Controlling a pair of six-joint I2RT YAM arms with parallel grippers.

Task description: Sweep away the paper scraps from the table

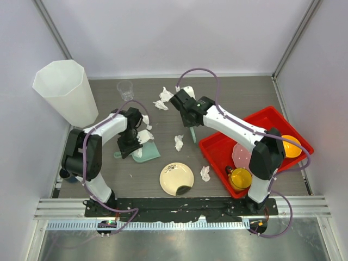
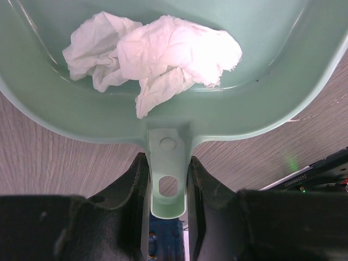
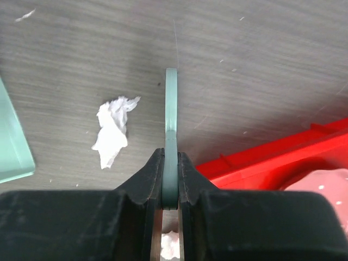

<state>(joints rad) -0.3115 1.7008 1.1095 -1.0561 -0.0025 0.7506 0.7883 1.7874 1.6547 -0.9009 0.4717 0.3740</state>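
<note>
Several white paper scraps lie on the dark wood-grain table (image 1: 239, 92): two at the back (image 1: 163, 98), one in the middle (image 1: 179, 142), one by the red tray (image 1: 205, 173). My left gripper (image 1: 129, 145) is shut on the handle (image 2: 167, 179) of a mint-green dustpan (image 1: 148, 152), which holds crumpled scraps (image 2: 157, 54). My right gripper (image 1: 191, 120) is shut on a thin green brush (image 3: 171, 109), its edge pointing down at the table. The middle scrap (image 3: 111, 130) lies just left of the brush. The dustpan's corner shows at the left of the right wrist view (image 3: 11, 141).
A tall white bin (image 1: 65, 89) stands at the back left, with a clear cup (image 1: 125, 89) beside it. A cream plate (image 1: 176, 178) sits at the front centre. A red tray (image 1: 215, 152) at the right holds yellow bowls (image 1: 240, 178) and a pale plate (image 1: 242, 155).
</note>
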